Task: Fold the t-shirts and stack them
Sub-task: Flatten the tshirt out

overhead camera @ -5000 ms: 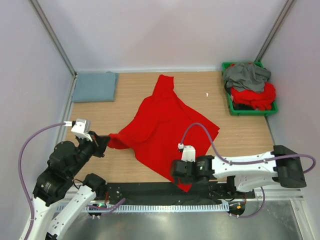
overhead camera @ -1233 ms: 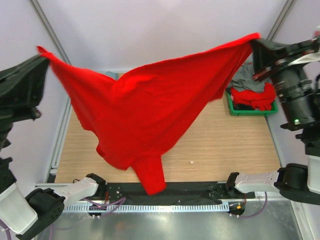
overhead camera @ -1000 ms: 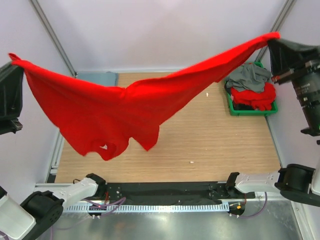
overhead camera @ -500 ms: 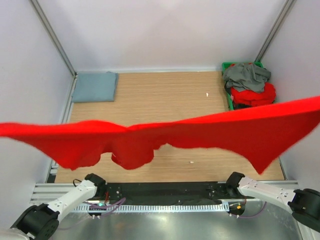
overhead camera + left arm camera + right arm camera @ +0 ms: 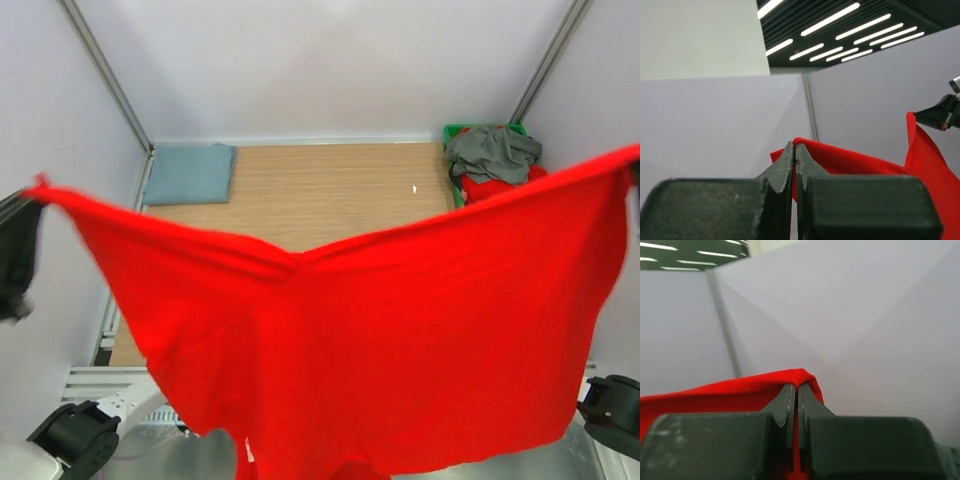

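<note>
The red t-shirt (image 5: 380, 350) hangs spread in the air above the near half of the desk (image 5: 330, 190). It is stretched between its two upper corners and sags at the middle of the top edge. The lower part drops past the near edge, out of the top view.

The left gripper (image 5: 793, 148) is above the left edge, jaws pinched tight on one corner of the cloth. The right gripper (image 5: 795, 388) is above the right edge, jaws clamped on the opposite corner. Each bite looks shallow.

A folded blue-grey t-shirt (image 5: 188, 172) lies in the far left corner. A green bin (image 5: 452, 131) in the far right corner holds a dark grey t-shirt (image 5: 492, 150) over more red shirts (image 5: 490, 183).

Hazards:
- Further spreading of the arms may pull a corner free, and the sheet would collapse.
- Lowering without carrying the cloth toward the far edge would probably drape it over the near edge, where it would bunch.
- The central sag may set a crease on landing.
</note>
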`<action>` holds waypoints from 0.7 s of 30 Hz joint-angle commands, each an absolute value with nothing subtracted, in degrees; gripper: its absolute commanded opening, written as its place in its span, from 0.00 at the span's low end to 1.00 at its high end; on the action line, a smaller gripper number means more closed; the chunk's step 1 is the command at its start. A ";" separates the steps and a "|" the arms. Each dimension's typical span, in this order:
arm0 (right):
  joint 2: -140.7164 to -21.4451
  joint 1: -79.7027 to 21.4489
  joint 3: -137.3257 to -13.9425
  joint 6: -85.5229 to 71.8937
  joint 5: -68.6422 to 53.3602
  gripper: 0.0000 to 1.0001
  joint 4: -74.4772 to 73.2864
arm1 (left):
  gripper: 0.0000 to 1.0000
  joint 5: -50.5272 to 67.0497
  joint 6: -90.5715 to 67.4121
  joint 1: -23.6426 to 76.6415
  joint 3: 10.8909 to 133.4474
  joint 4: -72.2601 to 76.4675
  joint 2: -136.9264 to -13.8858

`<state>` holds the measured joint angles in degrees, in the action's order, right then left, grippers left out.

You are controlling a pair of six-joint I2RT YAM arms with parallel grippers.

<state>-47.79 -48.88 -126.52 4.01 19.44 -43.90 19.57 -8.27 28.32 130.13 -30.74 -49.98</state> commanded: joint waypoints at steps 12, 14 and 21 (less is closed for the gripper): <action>-76.14 -36.68 -76.21 10.85 39.68 0.01 -20.22 | 0.00 9.56 0.38 20.32 93.37 -26.03 -74.51; -83.02 -28.01 -78.20 7.31 30.29 0.01 -18.46 | 0.00 12.66 -2.01 16.20 93.34 -24.35 -83.52; -120.54 -14.43 -115.61 -2.72 29.34 0.01 -31.18 | 0.00 9.24 -7.29 10.02 146.49 -43.91 -133.00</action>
<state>-115.35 -17.26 -99.50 3.07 29.76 -29.65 10.70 -4.12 11.75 120.22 -35.53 -119.35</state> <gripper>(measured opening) 0.045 0.005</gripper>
